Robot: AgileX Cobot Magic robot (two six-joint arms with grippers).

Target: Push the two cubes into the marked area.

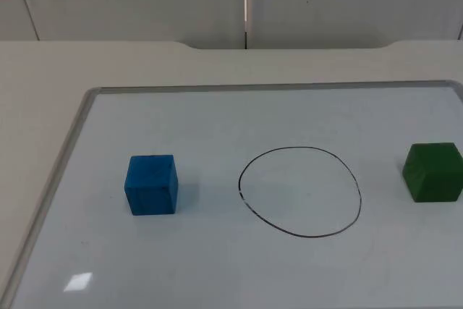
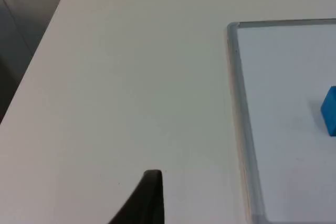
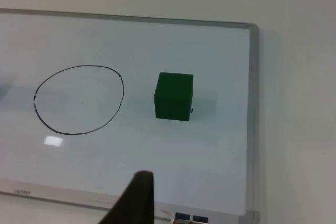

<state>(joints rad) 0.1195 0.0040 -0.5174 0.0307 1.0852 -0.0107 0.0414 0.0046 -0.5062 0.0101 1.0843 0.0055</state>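
1. Placed the left gripper over bare table, outside the metal frame of the whiteboard. Could not tell whether it was spread or closed.
2. Placed the right gripper near the whiteboard's closer edge. Likewise could not tell whether it was spread or closed.
3. Found the blue cube ahead of the left gripper and off to one side, across the frame and well apart from it.
4. Found the green cube ahead of the right gripper and clear of it. Saw it just beside the drawn circle without touching the line, with the frame on its other side.
5. Saw, from the top view, the marked circle lying between the two cubes, both outside it, and the blue one farther from the line than the green.
6. Judged the task to be at its very start: no push begun, no contact made with either cube.
7. Judged the next move to call for bringing each gripper down to the outer face of its own cube, the face turned away from the circle. After that, a low, straight shove inward through the cube's middle.
8. Flagged one risk: an off-centre touch would likely spin a cube or send it past the line.
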